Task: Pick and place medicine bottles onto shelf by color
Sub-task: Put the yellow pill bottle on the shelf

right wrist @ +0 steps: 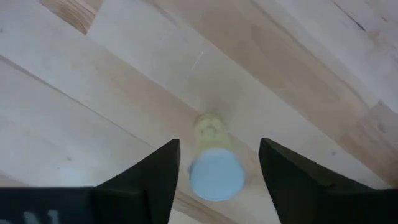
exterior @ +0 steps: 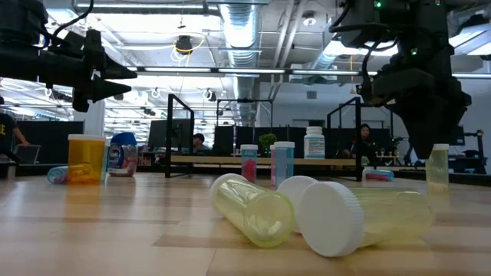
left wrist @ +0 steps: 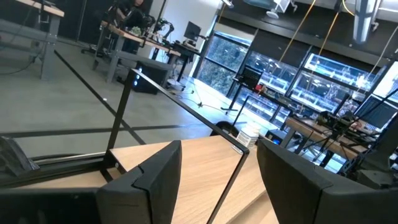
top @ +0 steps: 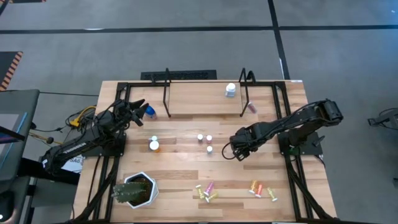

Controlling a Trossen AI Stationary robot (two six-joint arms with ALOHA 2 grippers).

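A pale yellow vial with a white cap stands upright on the table; it also shows in the low view. My right gripper points down over it, open, one finger on either side of the cap with a gap on both sides. Other medicine bottles stand mid-table, and an orange one stands farther left. The shelf at the far side carries a white bottle, and a pink one lies on the table just off its right end. My left gripper waits level and open at the far left, beside a blue-lidded bottle.
Yellow, pink and orange vials lie on their sides near the front edge, close to the low camera. A spiky green plant in a white pot stands at the front left. Black frame rods rise at the shelf's ends.
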